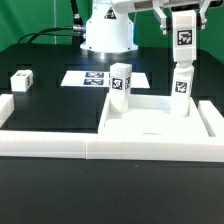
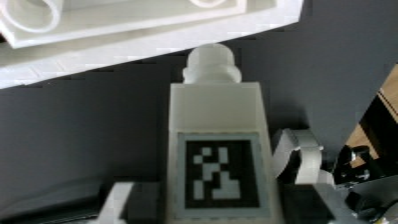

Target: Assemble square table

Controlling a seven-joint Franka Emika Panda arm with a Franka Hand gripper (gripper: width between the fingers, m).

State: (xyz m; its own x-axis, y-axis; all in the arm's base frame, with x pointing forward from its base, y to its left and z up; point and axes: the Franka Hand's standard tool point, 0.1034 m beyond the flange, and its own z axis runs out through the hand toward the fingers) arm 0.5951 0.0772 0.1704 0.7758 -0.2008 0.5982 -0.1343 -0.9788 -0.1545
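Black tabletop [image 1: 45, 60]; green backdrop [image 1: 214, 50] behind; even light.

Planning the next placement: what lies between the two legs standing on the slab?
In the exterior view, its left leg and right leg have only bare white slab between them.

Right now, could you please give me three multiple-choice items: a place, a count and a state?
1. Where is the loose leg block that lies off the slab? A. the exterior view's left of the marker board; B. the exterior view's right of it; C. on the border wall.
2. How many leg blocks show in the exterior view? A. two; B. four; C. six.
3. How do the jaws stand? A. open, empty; B. shut on the slab; C. shut on a held leg block.
Answers: 1 A, it sits alone at that side; 2 B, one loose, two upright leg blocks, one held; 3 C, the wrist view shows the block between them.
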